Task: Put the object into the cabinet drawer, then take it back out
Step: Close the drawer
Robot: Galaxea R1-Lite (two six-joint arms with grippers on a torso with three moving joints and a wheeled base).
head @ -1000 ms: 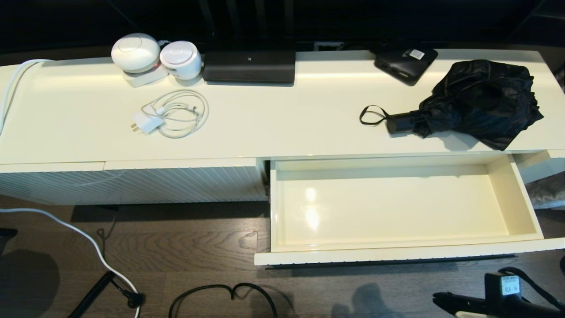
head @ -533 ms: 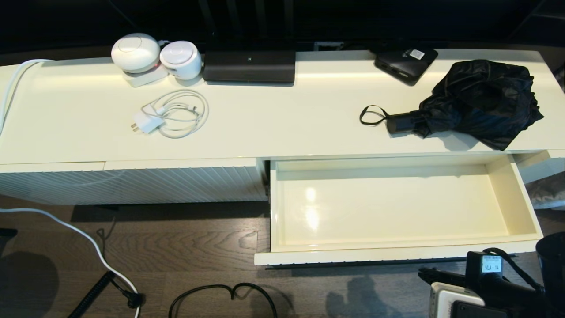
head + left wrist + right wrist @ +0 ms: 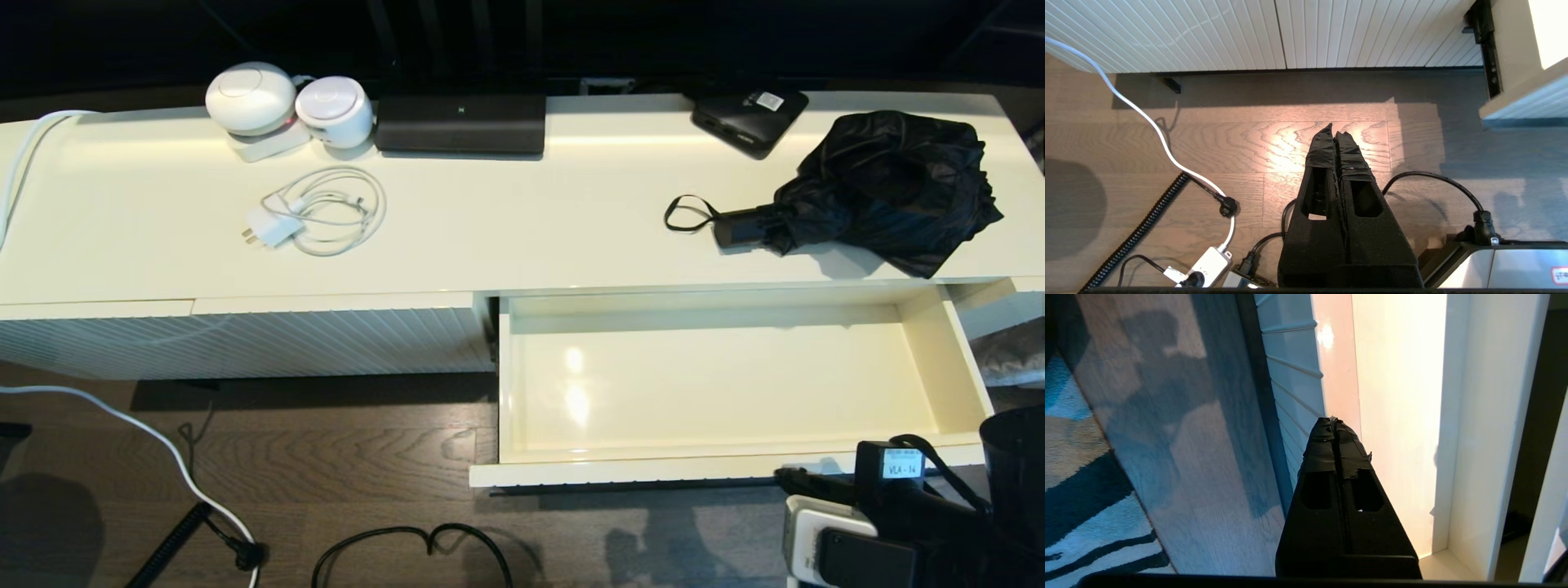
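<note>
Now the right gripper (image 3: 1336, 421) points at the top front edge of the wide cream pulled-out drawer (image 3: 951, 359), fingers pressed together, holding nothing. Up on the cream desk (image 3: 506, 229) lies the crumpled black folding umbrella (image 3: 882, 188). Left gripper (image 3: 1334, 130) hangs closed above the wood floor (image 3: 1249, 147).

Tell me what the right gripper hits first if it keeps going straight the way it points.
Probably the cabinet drawer: the shut right gripper points at the top edge of its ribbed front, with the glossy interior just beyond. Depth is unclear, so I can't tell whether it meets the edge or clears it and meets the drawer floor.
</note>
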